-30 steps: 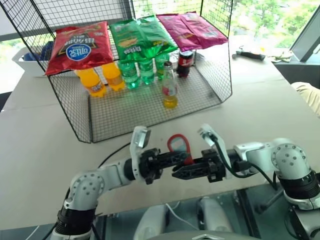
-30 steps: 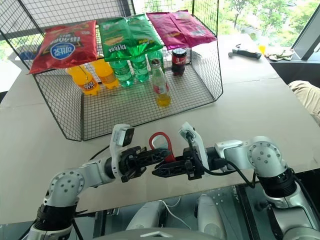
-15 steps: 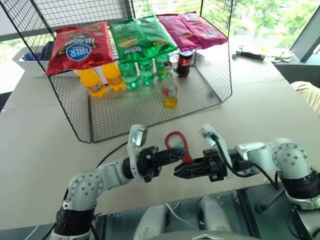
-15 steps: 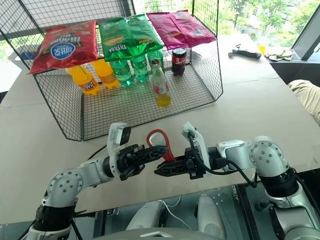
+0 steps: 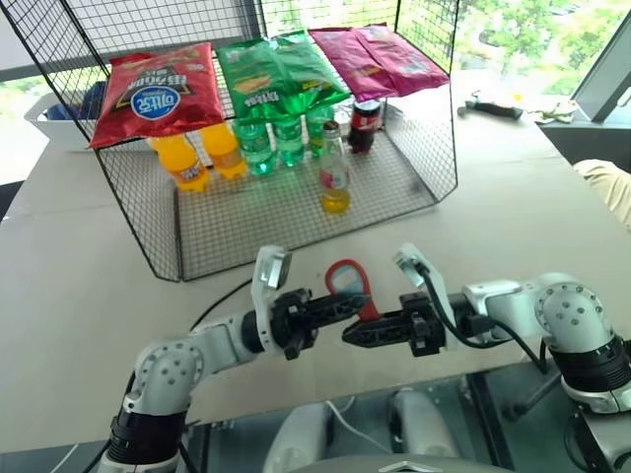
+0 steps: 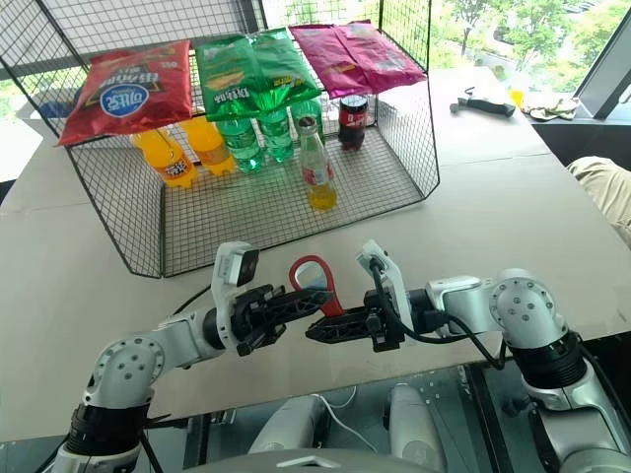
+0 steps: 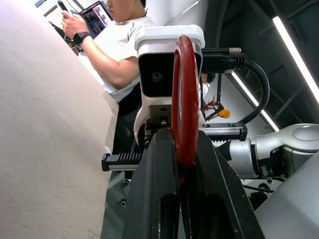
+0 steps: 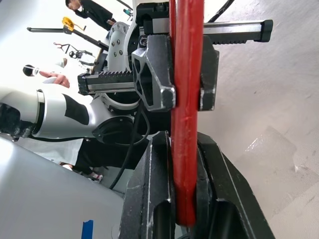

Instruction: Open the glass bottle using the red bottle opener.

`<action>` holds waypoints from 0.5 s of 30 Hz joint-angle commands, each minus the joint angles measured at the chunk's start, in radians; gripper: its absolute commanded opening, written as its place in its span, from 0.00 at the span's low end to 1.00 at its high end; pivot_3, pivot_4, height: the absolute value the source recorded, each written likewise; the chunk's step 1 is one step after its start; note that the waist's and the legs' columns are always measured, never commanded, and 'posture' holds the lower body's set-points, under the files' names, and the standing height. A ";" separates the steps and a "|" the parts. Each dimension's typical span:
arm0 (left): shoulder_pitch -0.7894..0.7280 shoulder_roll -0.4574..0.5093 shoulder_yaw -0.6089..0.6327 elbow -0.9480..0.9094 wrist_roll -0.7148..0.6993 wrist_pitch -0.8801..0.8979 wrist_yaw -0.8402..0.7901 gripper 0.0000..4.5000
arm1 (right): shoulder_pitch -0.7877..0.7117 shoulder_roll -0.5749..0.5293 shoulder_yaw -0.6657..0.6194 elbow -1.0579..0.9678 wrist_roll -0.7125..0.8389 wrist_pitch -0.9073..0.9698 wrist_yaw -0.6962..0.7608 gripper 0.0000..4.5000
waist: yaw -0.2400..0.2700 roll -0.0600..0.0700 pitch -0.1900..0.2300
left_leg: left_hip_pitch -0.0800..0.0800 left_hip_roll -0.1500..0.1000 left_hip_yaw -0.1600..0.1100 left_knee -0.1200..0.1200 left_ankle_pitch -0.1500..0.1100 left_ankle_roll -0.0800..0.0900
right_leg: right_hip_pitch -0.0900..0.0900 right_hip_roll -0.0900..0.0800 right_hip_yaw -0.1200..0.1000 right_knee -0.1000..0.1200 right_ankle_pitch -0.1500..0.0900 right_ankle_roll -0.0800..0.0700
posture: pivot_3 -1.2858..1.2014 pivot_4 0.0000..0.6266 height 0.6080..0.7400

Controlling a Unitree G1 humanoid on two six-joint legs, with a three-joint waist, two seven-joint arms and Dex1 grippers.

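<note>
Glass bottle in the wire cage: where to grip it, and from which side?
Probably grip the glass bottle round its labelled middle, coming in level through the open front of the wire cage. It stands upright and apart, in front of the green bottles, so the near side is free and the cap stays clear. First one gripper must let go of the red bottle opener.

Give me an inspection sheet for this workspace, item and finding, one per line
Surface: pale table, wire basket at its far side.
Job's things: glass bottle upright in the basket, cap on; red bottle opener held above the table's near edge.
Clutter: orange and green soda bottles, a dark bottle, chip bags on the basket.
Grippers: left gripper and right gripper both shut on the opener.
Cables: black cable across the table near the left arm.
Surroundings: people seen in the wrist views; windows beyond the table.
</note>
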 commanded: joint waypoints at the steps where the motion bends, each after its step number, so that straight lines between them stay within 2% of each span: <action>1: -0.007 -0.016 0.045 0.000 -0.008 -0.040 0.009 0.00 | 0.013 -0.007 -0.026 -0.024 -0.001 -0.017 -0.004 0.02 | 0.000 0.000 0.000 | 0.000 0.000 0.000 0.000 0.000 0.000 | 0.000 0.000 0.000 0.000 0.000 0.000 | 0.52 0.24 1.00; 4: -0.029 -0.044 0.075 0.037 0.013 -0.071 0.065 0.00 | 0.022 -0.003 -0.046 -0.024 -0.034 -0.055 0.002 0.02 | 0.001 0.000 0.000 | 0.000 0.000 0.000 0.000 0.000 0.000 | 0.000 0.000 0.000 0.000 0.000 0.000 | 0.52 0.24 1.00; 7: -0.058 -0.065 0.113 0.073 0.039 -0.111 0.114 0.23 | 0.061 -0.010 -0.033 -0.043 -0.198 -0.134 0.011 0.00 | 0.005 -0.002 -0.001 | 0.000 0.000 0.000 0.001 0.000 0.000 | 0.000 0.000 0.000 0.001 0.000 0.000 | 0.52 0.24 1.00; 14: -0.097 -0.088 0.197 0.124 0.102 -0.198 0.184 0.99 | 0.145 0.087 -0.119 -0.052 -0.377 -0.312 -0.048 0.00 | 0.002 -0.002 -0.001 | 0.000 0.000 0.002 0.001 0.000 0.000 | -0.001 0.000 0.002 0.002 0.000 0.000 | 0.52 0.24 1.00; 15: -0.108 -0.094 0.206 0.132 0.128 -0.225 0.197 1.00 | 0.153 0.100 -0.132 -0.052 -0.418 -0.349 -0.063 0.00 | 0.002 -0.002 -0.001 | 0.000 0.000 0.002 0.001 0.000 0.000 | -0.001 0.000 0.002 0.002 0.000 0.000 | 0.52 0.24 1.00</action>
